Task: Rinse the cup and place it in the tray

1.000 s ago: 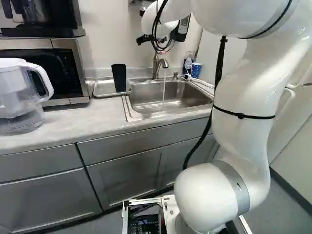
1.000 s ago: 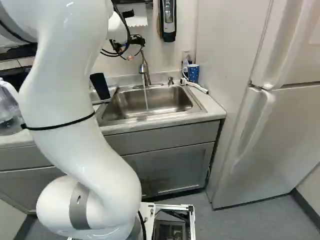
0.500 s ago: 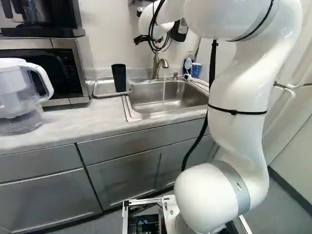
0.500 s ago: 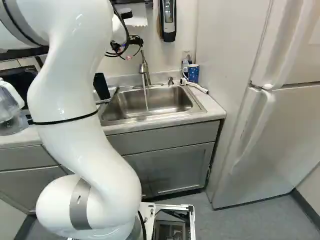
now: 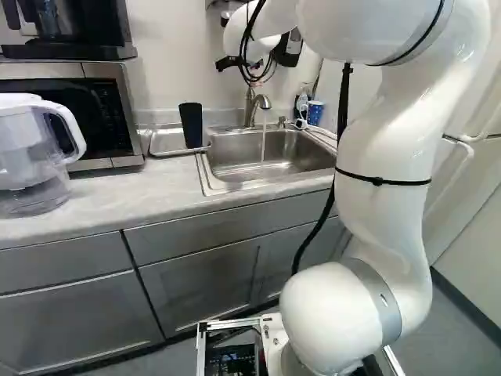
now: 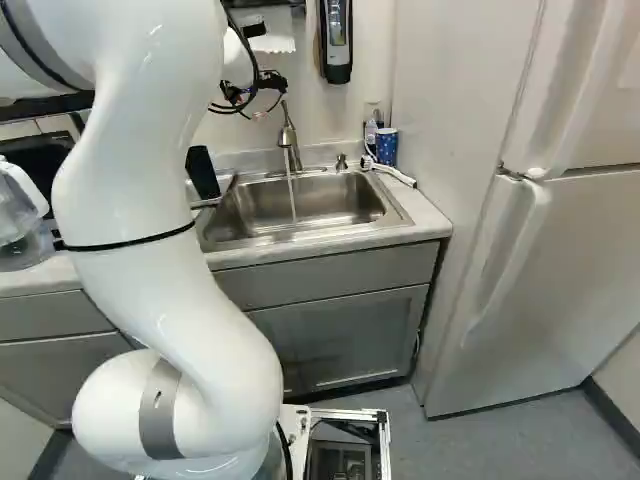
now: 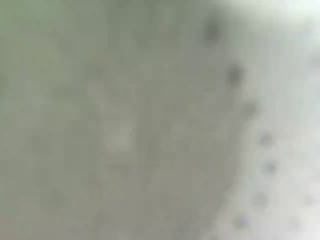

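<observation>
The gripper (image 6: 268,80), black and in part hidden at the end of the arm (image 6: 150,210), is raised behind the tap (image 6: 288,140); whether it is spread or pressed together cannot be told. The wrist view is a blurred grey-green field beside a pale surface (image 7: 290,150) with a row of dark spots, neither identifiable. Compared with the view one second before, the arm's upright link has shifted leftward in the left base view and rightward in the right base view, and the wrist slightly leftward in the left base view; from half a second before, the difference is very slight. The base has not moved. The black cup (image 5: 191,125) stands in the metal tray (image 5: 166,142), left of the sink (image 5: 227,160), as in the earlier views. Water (image 6: 292,200) runs from the tap into the sink, which is set in the pale bench (image 5: 117,200). Behind the sink are a soap pump (image 6: 342,162) and, near its far right corner in the right base view, a spotted blue cup (image 6: 387,147) with a white-handled item (image 6: 392,174) just in front. At the left of the left base view, a clear pitcher (image 5: 35,157) stands before a microwave (image 5: 78,117), with a black appliance (image 5: 70,50) above. Grey cabinets (image 5: 203,286) lie below the bench; a white refrigerator (image 6: 570,260) stands at the right of the right base view.
</observation>
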